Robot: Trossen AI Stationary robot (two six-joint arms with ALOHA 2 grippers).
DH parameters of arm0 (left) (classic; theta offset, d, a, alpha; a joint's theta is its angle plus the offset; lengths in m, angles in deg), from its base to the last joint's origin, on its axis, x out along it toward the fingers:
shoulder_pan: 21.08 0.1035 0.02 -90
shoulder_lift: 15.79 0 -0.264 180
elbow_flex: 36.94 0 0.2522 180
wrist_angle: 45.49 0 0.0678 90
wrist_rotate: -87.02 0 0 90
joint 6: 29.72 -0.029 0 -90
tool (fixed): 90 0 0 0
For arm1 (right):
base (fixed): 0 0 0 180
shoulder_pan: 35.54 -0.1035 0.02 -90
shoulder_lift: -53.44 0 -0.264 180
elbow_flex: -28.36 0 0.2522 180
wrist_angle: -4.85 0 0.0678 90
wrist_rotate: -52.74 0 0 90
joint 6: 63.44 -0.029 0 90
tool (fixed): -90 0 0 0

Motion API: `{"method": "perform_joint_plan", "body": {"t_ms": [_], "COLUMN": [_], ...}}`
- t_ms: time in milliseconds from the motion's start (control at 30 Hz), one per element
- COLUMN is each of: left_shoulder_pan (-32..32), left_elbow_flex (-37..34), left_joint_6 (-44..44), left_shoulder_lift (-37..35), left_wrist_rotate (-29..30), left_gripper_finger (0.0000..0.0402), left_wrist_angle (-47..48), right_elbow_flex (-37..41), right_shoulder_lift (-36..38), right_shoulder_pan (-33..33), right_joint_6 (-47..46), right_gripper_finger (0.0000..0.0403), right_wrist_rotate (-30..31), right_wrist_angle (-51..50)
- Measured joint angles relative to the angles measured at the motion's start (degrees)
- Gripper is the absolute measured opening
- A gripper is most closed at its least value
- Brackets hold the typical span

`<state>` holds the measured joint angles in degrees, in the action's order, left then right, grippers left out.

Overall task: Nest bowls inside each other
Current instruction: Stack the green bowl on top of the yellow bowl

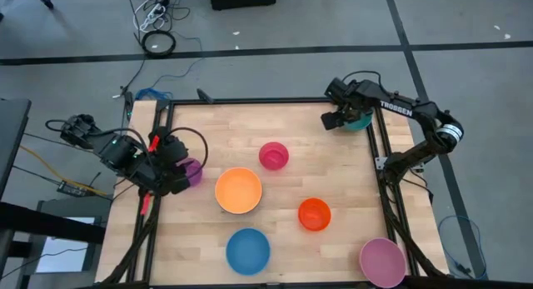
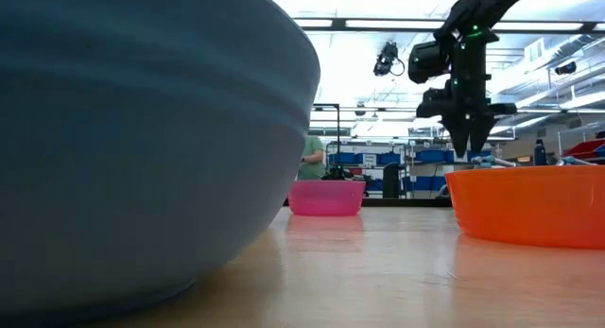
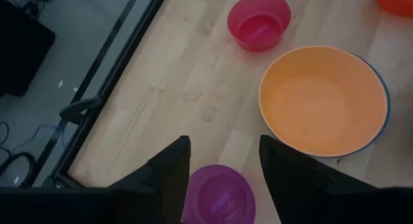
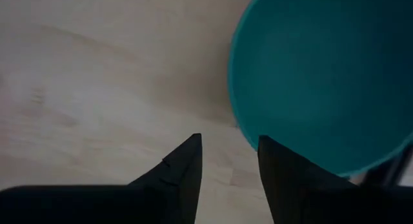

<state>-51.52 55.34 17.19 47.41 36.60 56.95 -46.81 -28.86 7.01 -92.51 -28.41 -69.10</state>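
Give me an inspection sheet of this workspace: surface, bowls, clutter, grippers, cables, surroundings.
Surface: wooden table, black frame.
Job's things: yellow-orange bowl sitting inside a blue one whose rim shows; magenta bowl, red-orange bowl, blue bowl, pale pink bowl, purple bowl, teal bowl, all separate.
Clutter: nothing seen.
Grippers: left gripper open above the purple bowl; right gripper open at the teal bowl's rim, far right corner.
Cables: coil on floor.
Surroundings: a person beyond the table.

The right arm [image 1: 408, 111] bears the word "TROSSEN" (white letters).
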Motion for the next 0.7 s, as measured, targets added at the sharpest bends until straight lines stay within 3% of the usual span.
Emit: {"method": "perform_joint_plan", "body": {"t_ms": [467, 700], "left_shoulder_pan": [-0.08, -0.08], "left_elbow_flex": [-0.02, -0.02], "left_joint_6": [0.58, 1.03], "left_shoulder_lift": [0.0, 0.0], "left_wrist_rotate": [0.06, 0.08], "left_gripper_finger": [0.0193, 0.0193], "left_wrist_angle": [-0.04, -0.04], "right_elbow_flex": [10.31, 7.5], "right_shoulder_lift": [-0.04, -0.07], "right_shoulder_pan": [2.45, 2.05], "right_joint_6": [0.3, 1.8], "right_gripper_finger": [0.0137, 0.0137], "right_wrist_rotate": [-2.66, -2.62], "right_wrist_angle": [9.59, 10.23]}}
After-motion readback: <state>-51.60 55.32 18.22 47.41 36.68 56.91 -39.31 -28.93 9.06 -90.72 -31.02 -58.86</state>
